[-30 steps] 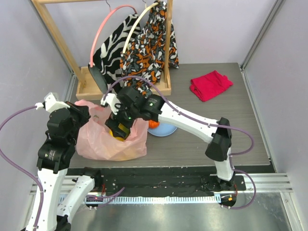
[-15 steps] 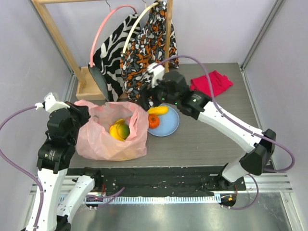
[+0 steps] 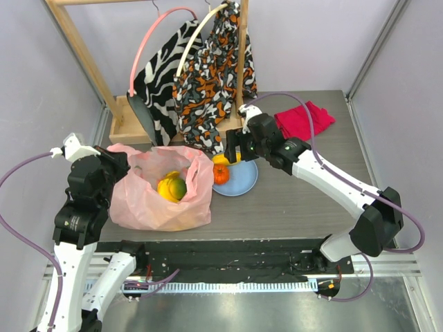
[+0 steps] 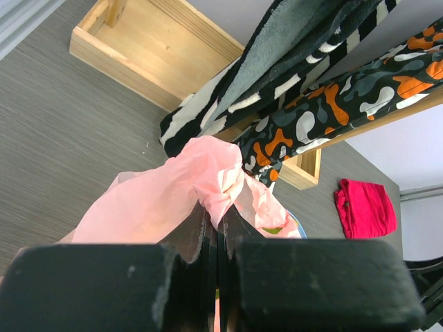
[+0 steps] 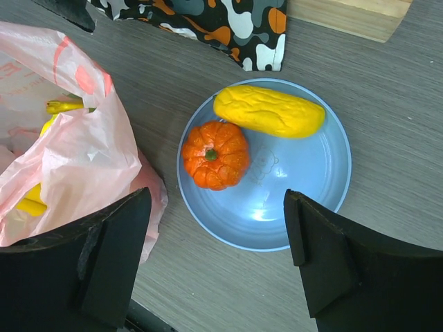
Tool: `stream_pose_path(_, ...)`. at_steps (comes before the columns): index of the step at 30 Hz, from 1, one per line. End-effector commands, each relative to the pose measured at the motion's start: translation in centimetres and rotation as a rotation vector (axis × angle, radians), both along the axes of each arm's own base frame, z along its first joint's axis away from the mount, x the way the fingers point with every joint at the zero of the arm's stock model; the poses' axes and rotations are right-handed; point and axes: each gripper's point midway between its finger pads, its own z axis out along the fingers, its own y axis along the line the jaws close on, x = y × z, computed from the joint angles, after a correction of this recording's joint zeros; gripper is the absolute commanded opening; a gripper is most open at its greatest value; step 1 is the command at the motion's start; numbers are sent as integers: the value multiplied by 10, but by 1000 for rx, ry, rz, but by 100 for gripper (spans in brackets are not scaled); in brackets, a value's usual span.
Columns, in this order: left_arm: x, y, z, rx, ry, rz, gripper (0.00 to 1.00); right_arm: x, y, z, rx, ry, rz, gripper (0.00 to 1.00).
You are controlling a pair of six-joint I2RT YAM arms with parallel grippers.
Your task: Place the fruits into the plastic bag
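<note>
Retreat from plastic bag (image 3: 138,207) done: right pincer (image 5: 218,256), spread and empty, now above blue plate (image 5: 311,200), orange fruit (image 5: 215,155) beneath, slightly ahead, likely next. Bag rim clamped in left pincer (image 4: 218,235).

Pink bag (image 3: 142,207) open on desk (image 3: 311,200), rim in my L tool (image 4: 217,225); bananas (image 3: 167,185) + green-yellow fruit (image 3: 178,189) inside. Orange ribbed fruit (image 5: 215,155), bumpy yellow fruit (image 5: 268,111) on plate (image 5: 308,190) beside.
</note>
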Motion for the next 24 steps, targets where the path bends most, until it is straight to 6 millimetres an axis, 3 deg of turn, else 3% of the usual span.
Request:
stream_pose_path(1,1,1,17,-10,-49,8,0,6,2,21,67,-31,-26,85)
stream_pose_path(5,0,3,16,-8,-47,14,0,6,3,3,53,26,-28,85)
stream_pose_path(12,1,3,17,-7,-50,18,0,-2,22,-29,43,157,63,84)
stream_pose_path(24,1,5,14,-6,-46,26,0,9,45,-82,-37,288,126,82)
